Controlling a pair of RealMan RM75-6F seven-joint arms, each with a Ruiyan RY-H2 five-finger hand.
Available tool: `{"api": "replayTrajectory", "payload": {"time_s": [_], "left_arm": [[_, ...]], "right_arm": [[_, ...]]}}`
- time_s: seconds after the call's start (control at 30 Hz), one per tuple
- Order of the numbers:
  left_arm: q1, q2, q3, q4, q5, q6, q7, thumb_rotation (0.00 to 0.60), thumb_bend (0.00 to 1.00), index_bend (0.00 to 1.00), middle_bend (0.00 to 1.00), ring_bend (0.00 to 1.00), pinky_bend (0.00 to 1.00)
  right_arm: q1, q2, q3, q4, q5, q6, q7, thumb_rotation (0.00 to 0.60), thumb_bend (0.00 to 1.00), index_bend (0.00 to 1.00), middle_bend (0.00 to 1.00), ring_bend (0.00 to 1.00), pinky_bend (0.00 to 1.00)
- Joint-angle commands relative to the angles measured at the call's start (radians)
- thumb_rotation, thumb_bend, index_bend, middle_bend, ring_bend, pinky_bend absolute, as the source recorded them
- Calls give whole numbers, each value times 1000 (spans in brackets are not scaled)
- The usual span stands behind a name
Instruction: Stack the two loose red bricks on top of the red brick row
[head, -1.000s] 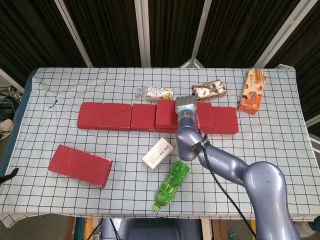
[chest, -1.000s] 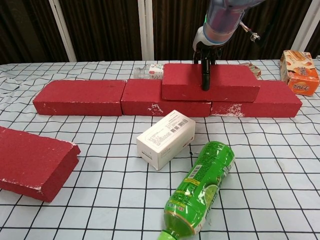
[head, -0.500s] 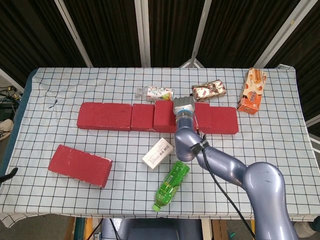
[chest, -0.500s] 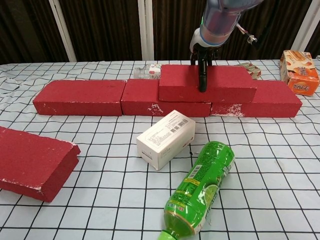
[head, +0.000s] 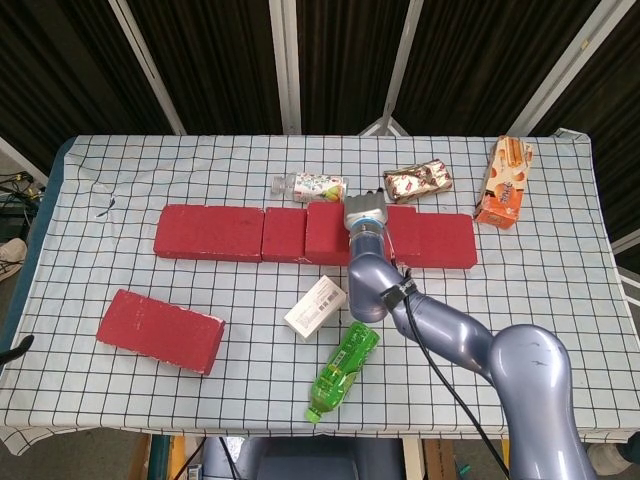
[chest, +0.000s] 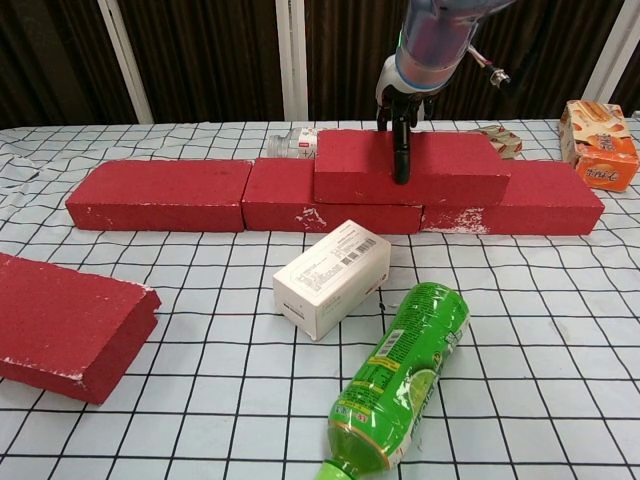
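While the green bottle lies on its side at the near edge of the table, the white box sits just behind it, a bit to the left. Neither one has moved since a second ago. Over on the near left, one loose red brick lies flat on the checked cloth, well apart from the others. It has not moved either.

Farther back runs the red brick row, laid end to end across the table. On top of the row, near its middle, sits the second red brick. A second ago this brick sat a little more to the right. Now it has slid a small way to the left along the row.

The right hand comes down from above onto this top brick. One dark finger hangs down over the front face of the brick and touches it. The others are near the back edge, but I cannot tell if the hand is gripping the brick from both sides, since the back of the brick is hidden. The hand has moved left along with the brick.

Behind the row lie a small bottle and a shiny snack pack. An orange carton stands at the far right. None of these have moved. Only a dark tip of the left hand shows, at the left edge.
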Motion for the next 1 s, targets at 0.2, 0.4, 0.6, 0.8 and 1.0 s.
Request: {"api": "replayTrajectory", "payload": {"time_s": [0.2, 0.4, 0.6, 0.8, 1.0], "left_arm": [[1, 0, -1, -1, -3, 2, 1, 600, 134, 86, 0, 0, 99], [1, 1, -2, -2, -8, 3, 3, 600, 133, 86, 0, 0, 99], [0, 0, -2, -2, -9, 3, 5, 600, 133, 86, 0, 0, 100], [0, 0, -2, -2, -11, 3, 6, 600, 134, 86, 0, 0, 99], [0, 0, -1, -3, -10, 6, 6, 600, 133, 86, 0, 0, 99]], "right_arm": [[-4, -3, 14, 2, -8, 10, -9, 600, 339, 263, 190, 15, 0], [-6, -16, 23, 18, -29, 7, -4, 600, 338, 261, 190, 15, 0], [-9, -23, 31, 28, -42, 1, -4, 600, 338, 237, 188, 15, 0], [-12, -28, 39, 33, -42, 3, -12, 600, 339, 181, 161, 3, 0], [-15, -29, 50, 33, -35, 6, -22, 600, 338, 139, 125, 0, 0]]}}
